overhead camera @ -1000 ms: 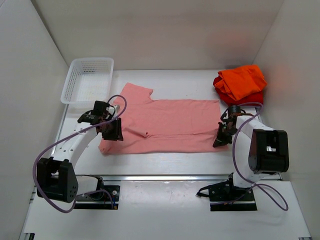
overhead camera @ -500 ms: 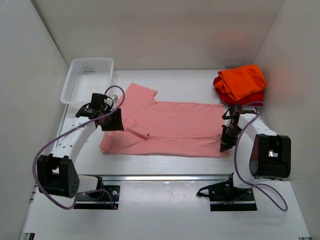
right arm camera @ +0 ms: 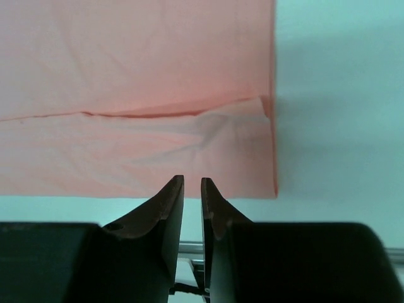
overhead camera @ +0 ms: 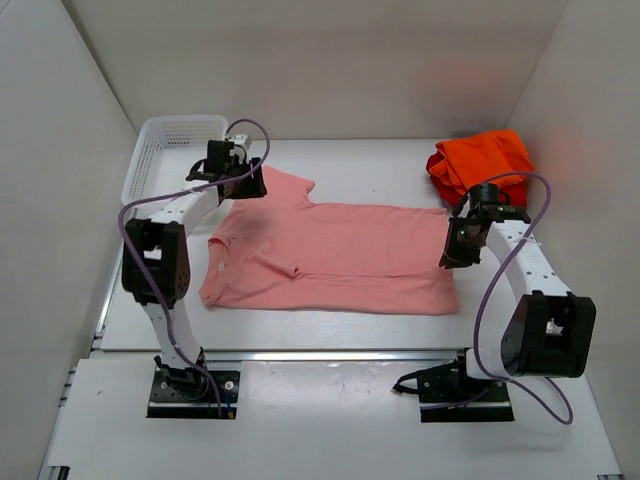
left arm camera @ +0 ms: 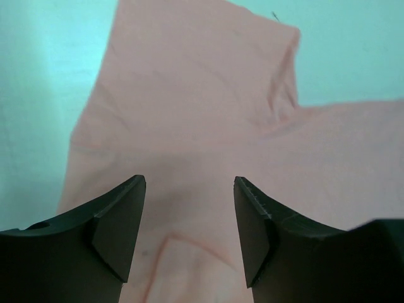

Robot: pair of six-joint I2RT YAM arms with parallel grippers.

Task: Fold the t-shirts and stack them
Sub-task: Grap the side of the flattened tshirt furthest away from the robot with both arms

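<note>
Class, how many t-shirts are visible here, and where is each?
3. A salmon-pink shirt lies spread in the middle; an orange shirt sits folded at the far right, atop a red shirt. More may hide underneath.

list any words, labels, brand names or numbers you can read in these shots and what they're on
No readable text in any view.
The salmon-pink t-shirt is plain, with no print or tag showing.
The orange t-shirt and the white basket carry no marking.
The left gripper and right gripper show bare dark fingers.
</note>
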